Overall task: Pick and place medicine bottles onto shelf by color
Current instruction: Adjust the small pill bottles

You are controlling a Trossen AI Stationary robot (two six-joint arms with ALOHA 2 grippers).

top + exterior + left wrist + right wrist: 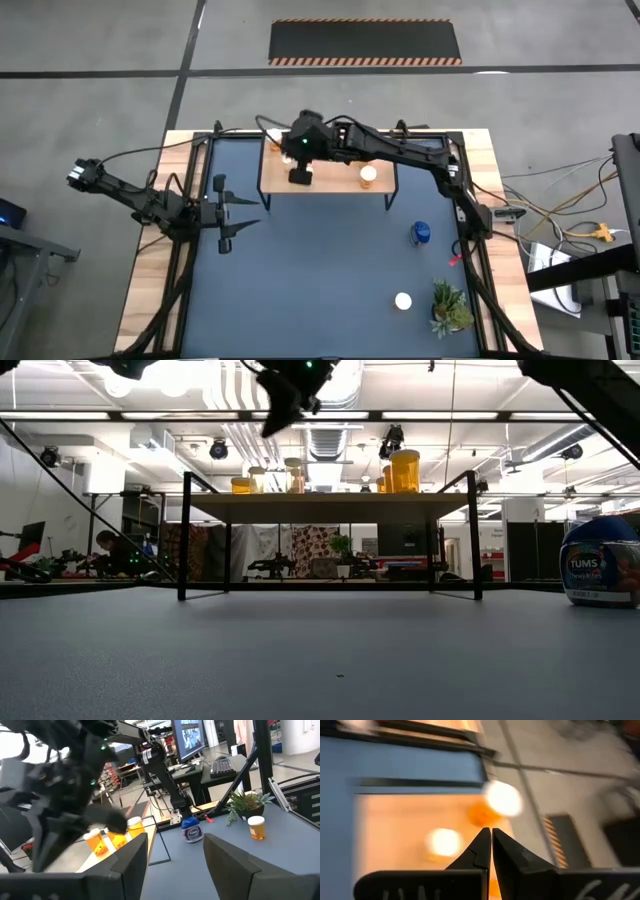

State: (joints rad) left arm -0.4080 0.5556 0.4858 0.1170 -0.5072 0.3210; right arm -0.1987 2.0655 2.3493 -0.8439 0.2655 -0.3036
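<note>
The shelf [330, 182], a light wooden board on black legs, stands at the mat's far side. Orange, white-capped bottles stand on it: one [369, 176] toward its right, others at its far left corner [272, 141], also seen in the low view [405, 470] [241, 485]. A blue bottle [421, 234] [600, 560] and a white-capped bottle [403, 301] [256, 827] stand on the mat. My right gripper [299, 175] [491, 834] hangs shut above the shelf's left half, holding nothing, with two capped bottles [502, 800] [444, 841] below it. My left gripper [235, 215] [175, 852] waits open at the mat's left.
A small green plant [450, 308] [247, 802] stands at the mat's near right corner, beside the white-capped bottle. The dark blue mat [320, 290] is bare across its middle and near left. Cables lie off the table's right edge.
</note>
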